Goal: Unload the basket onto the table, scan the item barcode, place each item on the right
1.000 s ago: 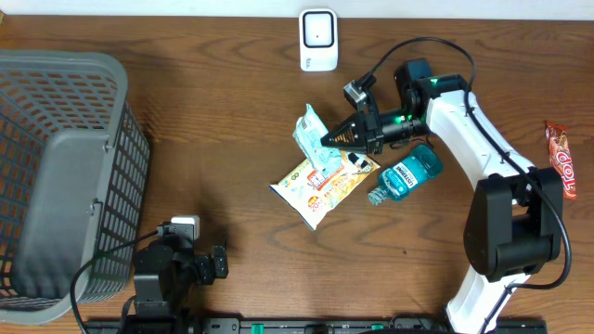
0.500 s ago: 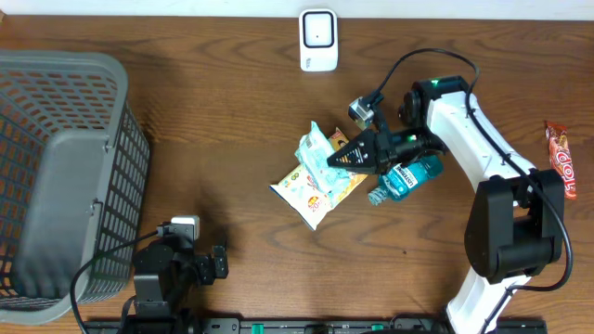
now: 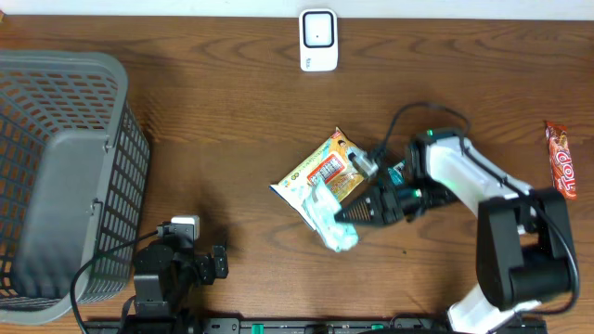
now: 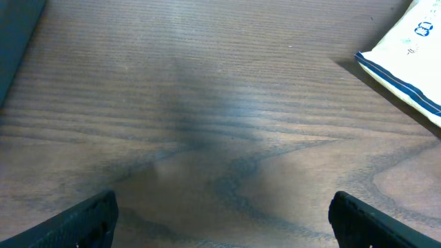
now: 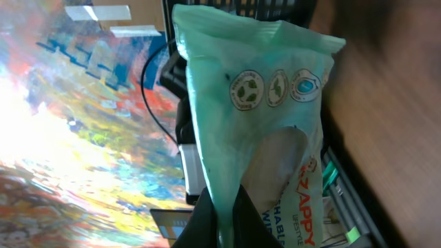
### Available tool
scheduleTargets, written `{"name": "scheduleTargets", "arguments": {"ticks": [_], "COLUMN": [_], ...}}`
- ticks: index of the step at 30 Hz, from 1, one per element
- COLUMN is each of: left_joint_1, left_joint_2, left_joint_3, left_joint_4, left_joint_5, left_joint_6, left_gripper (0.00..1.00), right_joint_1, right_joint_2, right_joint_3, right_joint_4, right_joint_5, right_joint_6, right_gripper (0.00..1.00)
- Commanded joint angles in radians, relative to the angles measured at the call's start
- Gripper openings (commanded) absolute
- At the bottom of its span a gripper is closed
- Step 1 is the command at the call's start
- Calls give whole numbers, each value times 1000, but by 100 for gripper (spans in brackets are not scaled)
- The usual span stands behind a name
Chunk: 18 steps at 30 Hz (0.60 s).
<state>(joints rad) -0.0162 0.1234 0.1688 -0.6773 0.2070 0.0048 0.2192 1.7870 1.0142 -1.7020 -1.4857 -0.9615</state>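
Note:
My right gripper (image 3: 360,211) is shut on one edge of a pale green wipes pack (image 3: 330,219), which it holds off the table in front of a yellow snack packet (image 3: 322,174). In the right wrist view the pack (image 5: 262,117) stands up from the pinching fingers (image 5: 205,222), its printed face with three round symbols toward the camera. No barcode shows on it. The white scanner (image 3: 317,39) stands at the table's far edge, well away from the pack. My left gripper (image 4: 220,224) hangs open and empty over bare wood at the front left (image 3: 176,264).
A large grey basket (image 3: 65,176) fills the left side. A blue mouthwash bottle (image 3: 398,173) lies mostly hidden under my right arm. A red candy bar (image 3: 561,160) lies at the far right. A white packet corner (image 4: 406,48) shows in the left wrist view.
My right gripper has carried the wipes pack from behind the snack packet, over it, toward the table's front. The snack packet shifted and now shows mostly. The left arm has not moved.

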Motion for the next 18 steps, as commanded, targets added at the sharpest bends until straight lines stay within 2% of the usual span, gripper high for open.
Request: {"name": "scheduleTargets", "arguments": {"ticks": [1, 7, 14, 18], "left_joint_1": [0, 0, 0, 0], "left_joint_2": [-2, -2, -2, -2], "left_joint_3": [-5, -5, -5, -5], "left_joint_4": [-12, -12, -12, -12], "left_joint_5": [2, 2, 2, 2], "left_joint_6": [10, 10, 10, 10], "left_gripper": [98, 98, 98, 98], "right_joint_1": [3, 3, 3, -1], "right_joint_2": [-84, -182, -220, -220], "right_joint_3": [-84, -180, -185, -174], "right_joint_4": [0, 0, 0, 61], "right_joint_5": [-58, -73, -73, -73], "right_joint_6": [-103, -116, -217, -241], "right_gripper": [1, 1, 1, 2]}}
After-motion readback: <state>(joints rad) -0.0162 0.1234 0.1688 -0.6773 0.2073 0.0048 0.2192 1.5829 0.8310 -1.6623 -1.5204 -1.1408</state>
